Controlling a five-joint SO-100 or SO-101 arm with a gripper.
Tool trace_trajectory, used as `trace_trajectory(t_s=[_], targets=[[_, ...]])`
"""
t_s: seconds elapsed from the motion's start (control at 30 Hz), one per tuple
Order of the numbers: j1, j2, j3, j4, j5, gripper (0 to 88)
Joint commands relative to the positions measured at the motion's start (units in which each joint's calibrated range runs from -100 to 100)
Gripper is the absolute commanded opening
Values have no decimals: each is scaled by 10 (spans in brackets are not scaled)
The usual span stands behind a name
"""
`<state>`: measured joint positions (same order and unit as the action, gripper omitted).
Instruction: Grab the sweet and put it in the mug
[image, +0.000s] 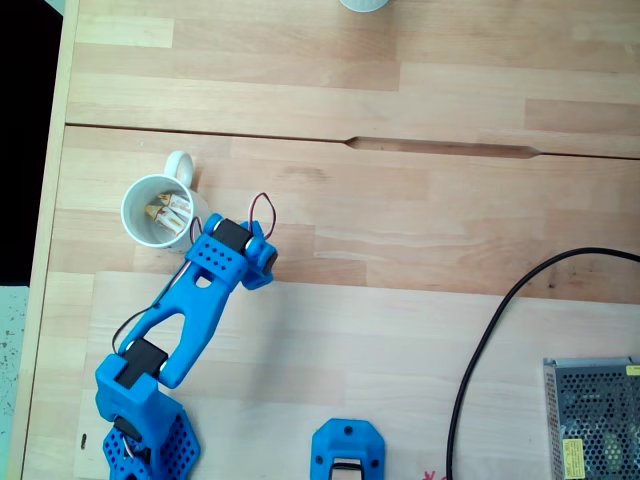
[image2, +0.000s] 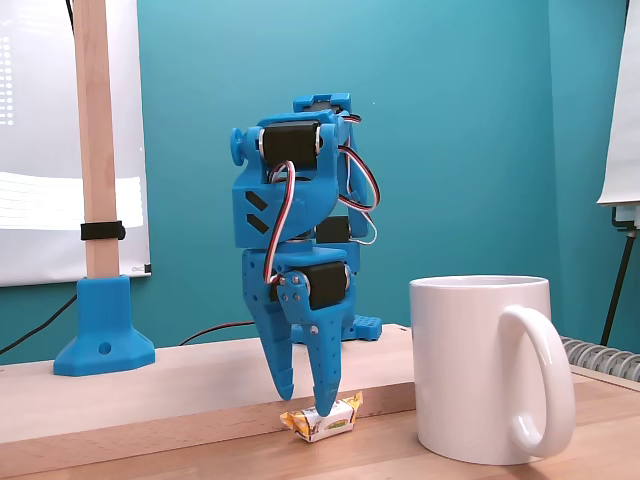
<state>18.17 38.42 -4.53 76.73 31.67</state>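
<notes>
Fixed view from above: mug (image: 158, 212) on the table (image: 400, 220), wrapped candy lying inside; the arm (image: 190, 320) reaches to its rim. Black cable (image: 480, 350) and mesh box (image: 595, 415) lie well apart.

Fixed side view: gripper (image2: 305, 397) points down, fingers narrowly parted, clamping nothing – one tip touches the sweet (image2: 322, 420) on the table, left of the mug (image2: 480, 365).

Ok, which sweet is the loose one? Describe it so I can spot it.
In the side-on fixed view, find the big white mug; left of it the blue end effector points down at the wooden table. The sweet lies at its tips: tiny, white wrapper, yellow-orange twisted ends, on bare wood, not inside the mug.
</notes>
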Motion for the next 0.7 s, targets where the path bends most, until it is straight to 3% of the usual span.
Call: trace_trajectory(t_s=[0.0,0.67], targets=[[-12,-8,-18,3,2,180],[-23,-18,-3,2,8,172]])
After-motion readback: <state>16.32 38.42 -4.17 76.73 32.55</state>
